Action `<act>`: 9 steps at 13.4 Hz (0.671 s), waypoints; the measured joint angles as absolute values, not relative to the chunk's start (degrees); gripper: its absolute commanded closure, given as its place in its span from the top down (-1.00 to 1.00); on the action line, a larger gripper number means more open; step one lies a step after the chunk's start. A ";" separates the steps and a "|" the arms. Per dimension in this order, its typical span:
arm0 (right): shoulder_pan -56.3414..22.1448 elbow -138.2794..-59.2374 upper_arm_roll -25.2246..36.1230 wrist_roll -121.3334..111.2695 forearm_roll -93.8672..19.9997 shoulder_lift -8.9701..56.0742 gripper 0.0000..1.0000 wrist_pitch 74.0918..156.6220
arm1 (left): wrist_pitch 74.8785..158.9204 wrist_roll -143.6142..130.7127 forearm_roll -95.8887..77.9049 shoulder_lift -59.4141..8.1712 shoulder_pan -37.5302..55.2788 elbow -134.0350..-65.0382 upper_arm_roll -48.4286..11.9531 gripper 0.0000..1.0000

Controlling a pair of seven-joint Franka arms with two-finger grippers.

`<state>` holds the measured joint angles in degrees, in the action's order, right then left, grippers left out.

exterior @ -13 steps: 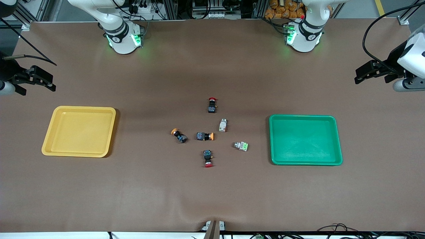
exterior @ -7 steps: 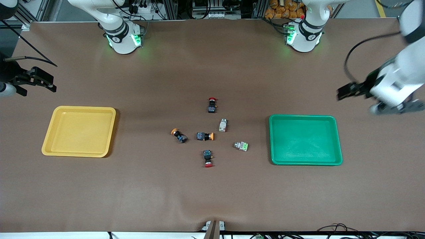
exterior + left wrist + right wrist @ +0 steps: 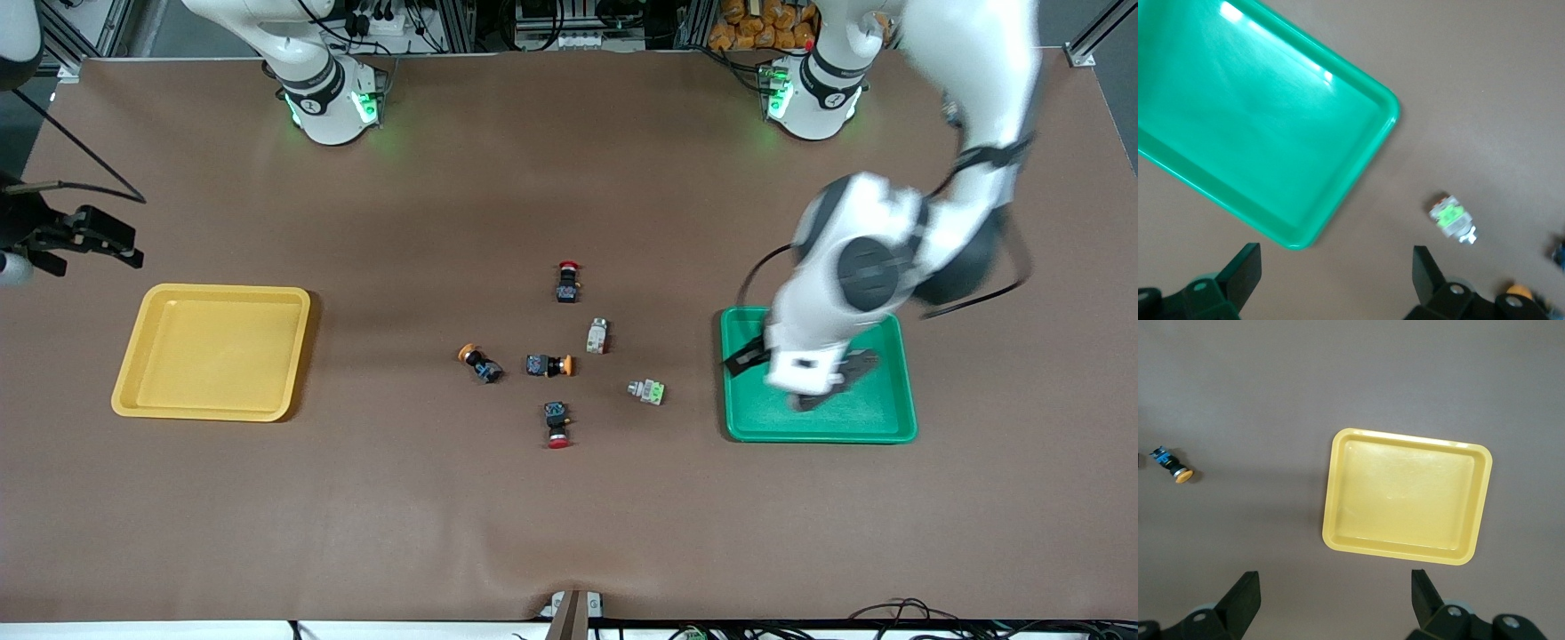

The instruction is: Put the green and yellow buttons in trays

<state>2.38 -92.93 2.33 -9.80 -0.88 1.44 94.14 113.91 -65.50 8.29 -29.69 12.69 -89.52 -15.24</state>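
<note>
1. Since a second ago the left arm has swung in from its end of the table, and the left gripper point(image 3: 805, 384) now hangs over the green tray point(image 3: 900, 425), fingers point(image 3: 1241, 270) spread wide and holding nothing.
2. Over the table edge at the right arm's end, above the yellow tray's far corner, the right gripper point(image 3: 98, 238) has barely shifted; its fingers point(image 3: 1241, 597) are spread wide too, and empty.
3. Two trays lie well apart, both empty: the yellow tray point(image 3: 213, 351) toward the right arm's end, the green one toward the left arm's.
4. Six buttons lie loose between the trays, none moved.
5. Two green buttons: one point(image 3: 646, 390) nearest the green tray, one point(image 3: 597, 335) farther from the front camera, showing its pale side.
6. Two yellow buttons: one point(image 3: 480, 363) nearest the yellow tray, one point(image 3: 548, 364) in the middle of the cluster.
7. Two red-capped buttons: one point(image 3: 568, 280) farthest from the front camera, one point(image 3: 556, 424) nearest it.
8. Everything rests on a brown mat point(image 3: 356, 516), slightly rippled at its near edge.
9. Aluminium framing and cables point(image 3: 551, 27) run along the top of the front view.
</note>
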 measured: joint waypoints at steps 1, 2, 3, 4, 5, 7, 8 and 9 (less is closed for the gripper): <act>2.70 -92.60 2.34 -9.82 -0.88 1.74 1.00 94.14 | 116.48 -71.76 9.38 -32.70 14.97 -89.42 -15.24 1.00; 2.76 -92.43 2.33 -9.83 -0.88 1.87 1.00 94.14 | 119.38 -77.47 9.86 -35.52 16.65 -89.21 -15.22 1.00; 2.76 -92.36 2.26 -9.83 -0.88 1.87 1.00 94.05 | 122.08 -81.58 10.00 -37.76 17.66 -88.87 -15.19 1.00; 2.76 -92.33 2.15 -9.83 -0.88 1.87 1.00 93.87 | 124.44 -84.37 10.03 -39.52 18.31 -88.51 -15.15 1.00; 2.76 -92.33 2.07 -9.83 -0.88 1.87 1.00 93.71 | 126.34 -86.35 10.03 -40.79 18.82 -88.14 -15.10 1.00; 2.75 -92.33 1.98 -9.81 -0.88 1.88 1.00 93.63 | 128.95 -89.91 10.03 -42.66 19.72 -87.08 -14.93 1.00; 2.76 -92.33 2.00 -9.78 -0.88 1.88 1.00 93.61 | 130.11 -91.91 10.03 -43.53 20.06 -86.39 -14.88 1.00; 2.76 -92.33 2.05 -9.72 -0.88 1.91 1.00 93.57 | 131.27 -93.84 10.04 -44.57 20.52 -85.57 -14.74 1.00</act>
